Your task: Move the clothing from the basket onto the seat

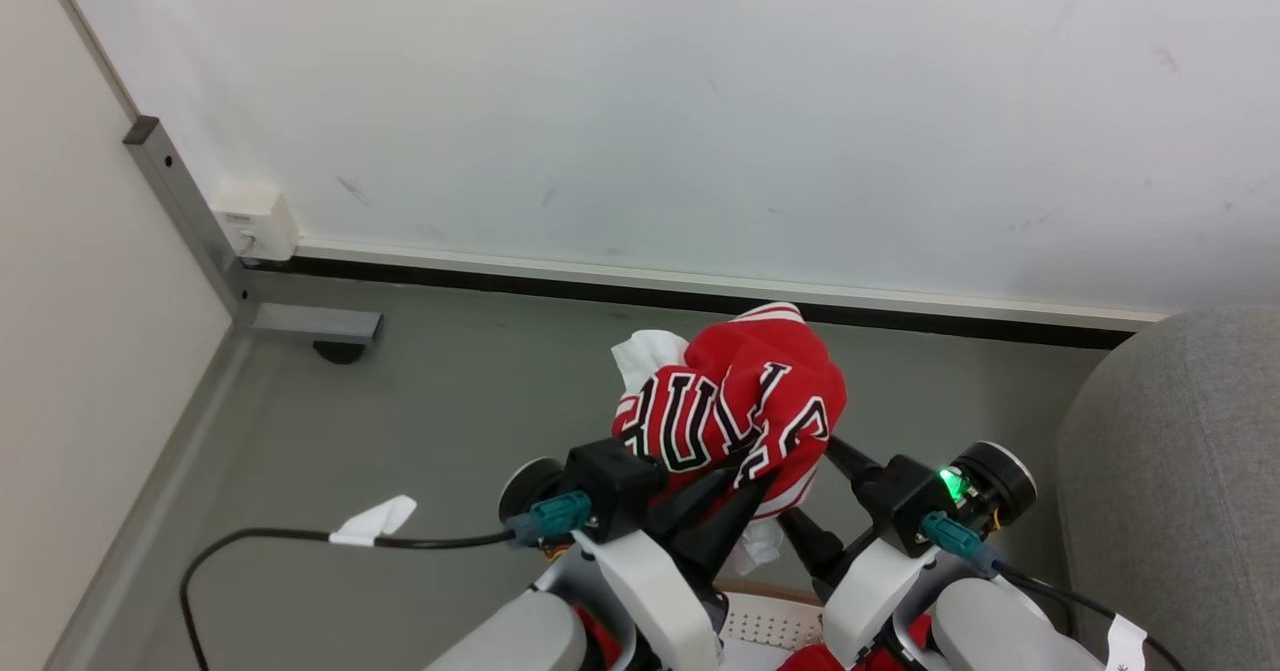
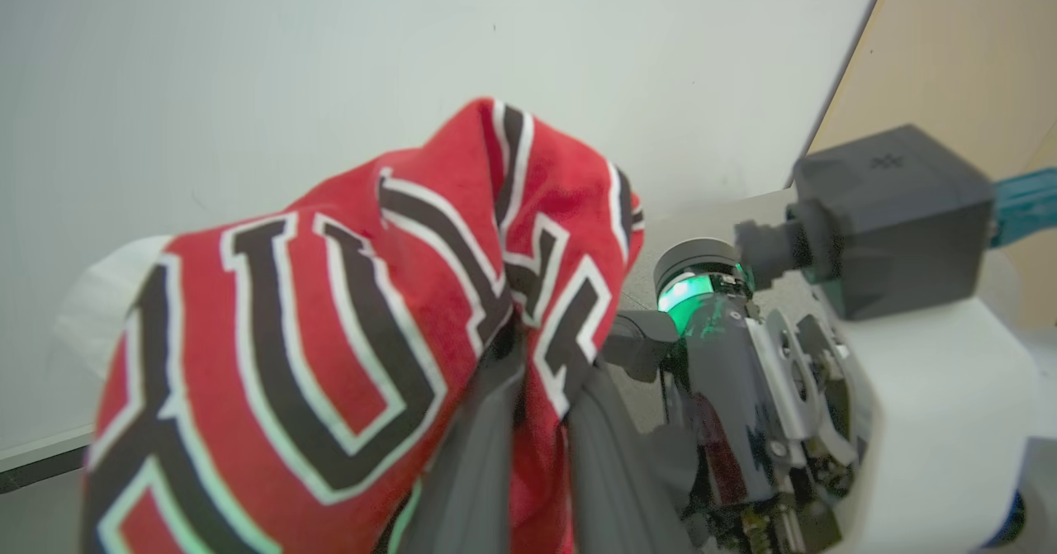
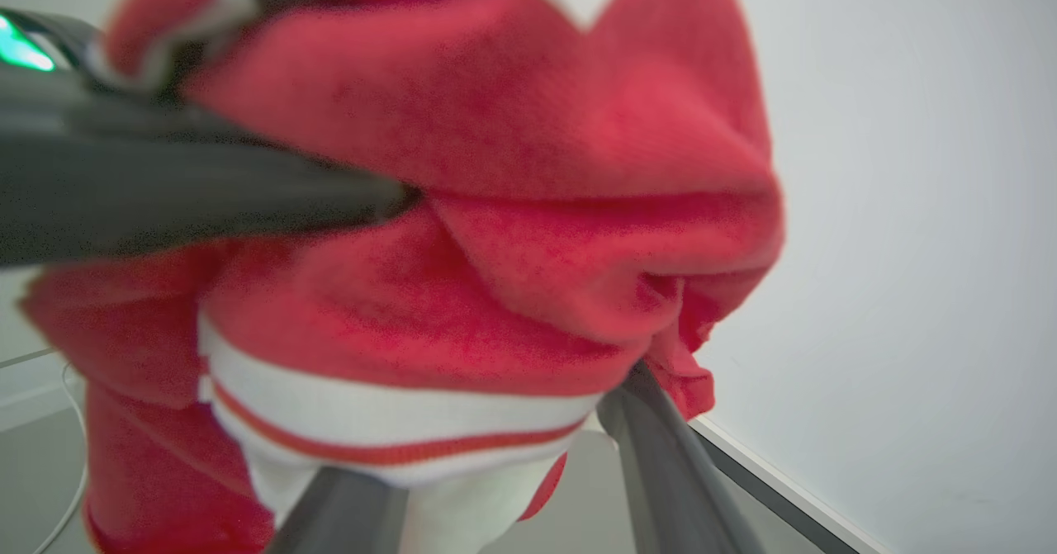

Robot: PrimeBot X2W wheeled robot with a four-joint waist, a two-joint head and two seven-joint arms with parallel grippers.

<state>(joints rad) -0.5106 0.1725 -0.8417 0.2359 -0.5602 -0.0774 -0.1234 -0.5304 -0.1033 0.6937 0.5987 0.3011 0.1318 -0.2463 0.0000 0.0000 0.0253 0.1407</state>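
Roughly by size: seat (image 1: 1180, 471), light grey, at right, awaiting load. Clothing (image 1: 735, 411), red bundle held up above basket (image 1: 765, 623) for transfer. Left fingers (image 2: 471, 471) pressed together, pinching its lettered fold. Right fingers (image 3: 661, 455) spread astride the hem, apparently steadying, not gripping.

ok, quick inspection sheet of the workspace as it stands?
Surface: grey floor.
Job's things: red jersey held up above the basket; more red clothing low by its rim; grey seat at right.
Clutter: nothing seen.
Grippers: left gripper jaws shut on the jersey; right gripper jaws spread wide about its lower folds.
Cables: black cable with white tag off the left arm; second cable off the right arm.
Surroundings: white wall, metal frame foot, wall box.
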